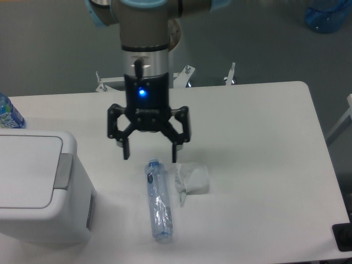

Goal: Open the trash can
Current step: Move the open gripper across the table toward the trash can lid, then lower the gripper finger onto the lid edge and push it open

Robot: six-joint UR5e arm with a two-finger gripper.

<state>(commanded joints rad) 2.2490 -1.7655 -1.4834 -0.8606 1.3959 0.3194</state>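
The trash can (38,190) is a large white boxy bin at the table's left front, its flat lid down and its grey push tab (64,171) on the right edge of the lid. My gripper (149,154) hangs open above the table, to the right of the can and high above a clear plastic bottle (159,201). Nothing is between its fingers. A blue light glows on the gripper body.
The empty clear bottle lies lengthwise near the table's middle. A crumpled white tissue (192,179) lies right beside it. Another bottle with a blue label (8,114) stands at the far left edge. The robot's base column (154,71) rises behind the table.
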